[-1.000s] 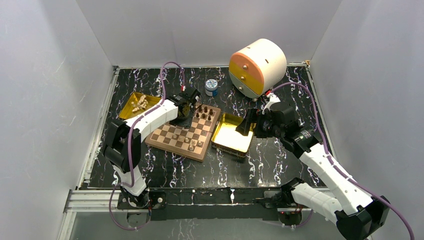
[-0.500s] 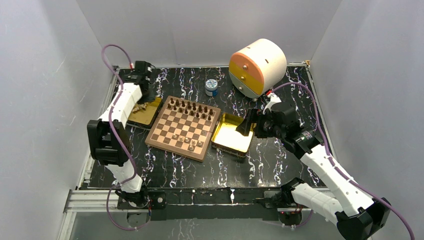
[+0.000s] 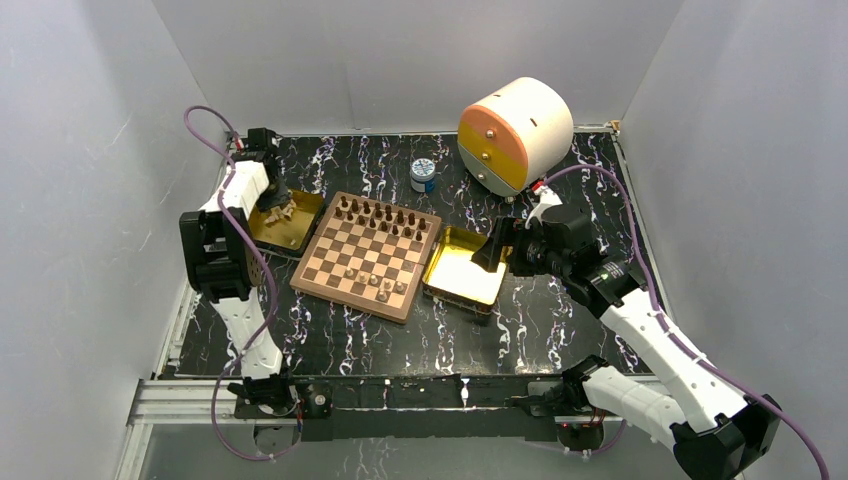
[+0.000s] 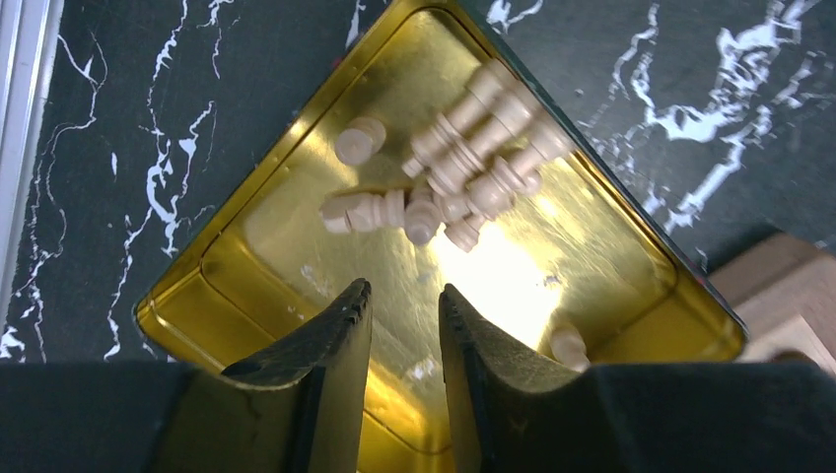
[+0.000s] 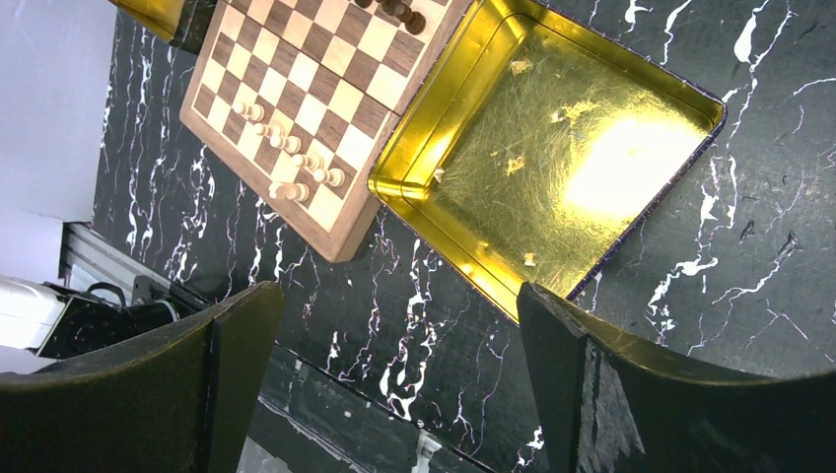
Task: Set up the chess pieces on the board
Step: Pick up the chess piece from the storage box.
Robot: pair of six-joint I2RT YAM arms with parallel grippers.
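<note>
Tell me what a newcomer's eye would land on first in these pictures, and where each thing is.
A big cream and orange drum-shaped object dominates the far right of the black marbled table. At centre lies the square wooden chessboard, dark brown chess pieces lined along its far edge. Shiny gold rectangular trays flank it: the left tray holds a heap of pale tan chess pieces, the right tray holds none.

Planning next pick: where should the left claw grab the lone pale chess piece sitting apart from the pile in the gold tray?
Probably across its narrow stem, from straight above. The lone pale piece looks tipped over, clear of the pile but close to the gold tray's wall, leaving little room on that side.
</note>
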